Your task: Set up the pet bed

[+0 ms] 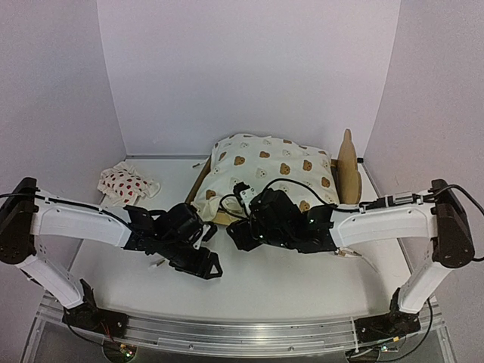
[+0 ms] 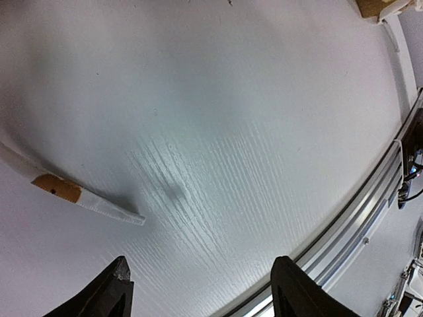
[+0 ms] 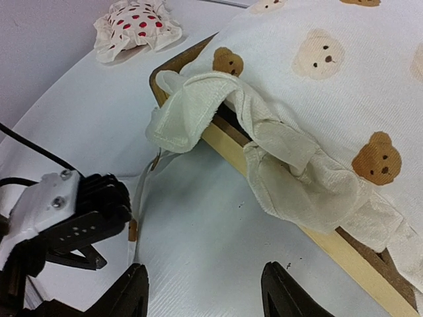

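Left pincer (image 2: 198, 292), right pincer (image 3: 206, 294): parted, empty.

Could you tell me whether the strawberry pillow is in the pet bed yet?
Out: the strawberry pillow lies on the table, apart from the pet bed, to its left.

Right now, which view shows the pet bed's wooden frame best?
Right wrist: the pet bed shows its near rail and corner close up under the cushion. Top external shows only the headboard and a rail strip; the cushion covers the rest. Left wrist shows nothing I can identify as it.
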